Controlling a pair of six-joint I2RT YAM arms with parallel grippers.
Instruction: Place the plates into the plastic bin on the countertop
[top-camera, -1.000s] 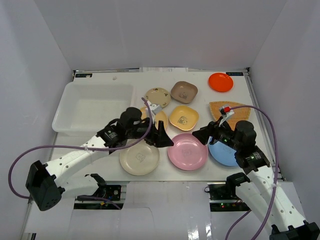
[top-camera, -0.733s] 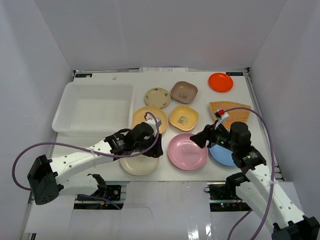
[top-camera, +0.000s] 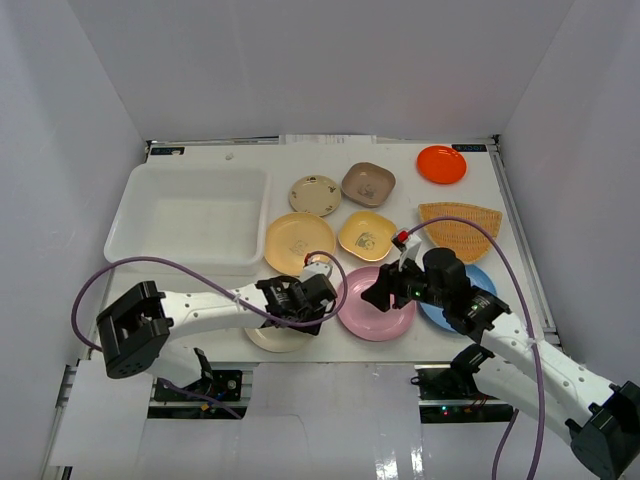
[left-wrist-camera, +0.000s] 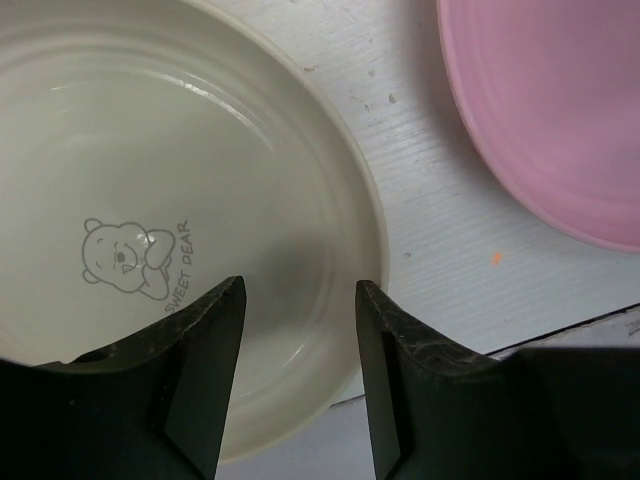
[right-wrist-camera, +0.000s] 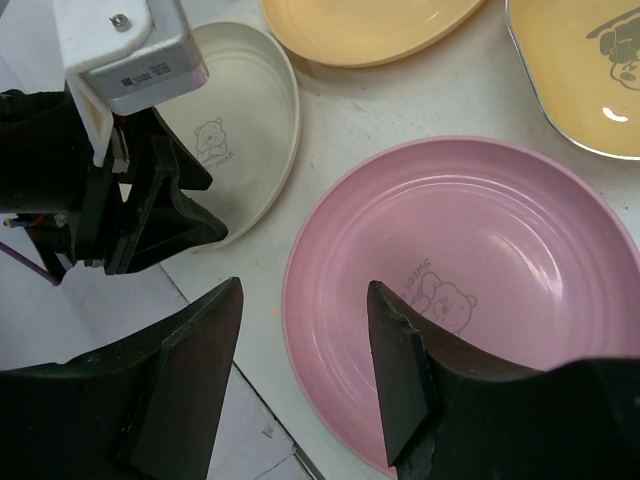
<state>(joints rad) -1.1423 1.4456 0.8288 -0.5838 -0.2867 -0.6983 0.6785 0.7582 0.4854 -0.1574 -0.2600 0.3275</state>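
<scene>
The round cream plate (top-camera: 262, 338) lies at the near edge, partly under my left gripper (top-camera: 305, 322). In the left wrist view that gripper (left-wrist-camera: 300, 290) is open, its fingers low over the cream plate's (left-wrist-camera: 150, 150) right rim. The pink plate (top-camera: 388, 312) lies just right of it. My right gripper (top-camera: 375, 295) is open, and in the right wrist view it (right-wrist-camera: 305, 290) straddles the pink plate's (right-wrist-camera: 480, 250) left rim. The plastic bin (top-camera: 120, 225) stands empty at the far left on the countertop (top-camera: 400, 155).
A tan round plate (top-camera: 292, 240), a small cream plate (top-camera: 315, 195), a brown square plate (top-camera: 368, 184), a yellow square plate (top-camera: 367, 235), an orange-red plate (top-camera: 441, 164) and a woven fan plate (top-camera: 458, 220) lie behind. A blue plate (top-camera: 482, 305) sits partly under my right arm. White walls enclose the top.
My left gripper has swung toward the near edge, down over the cream plate. My right gripper has moved slightly left and down over the pink plate.
</scene>
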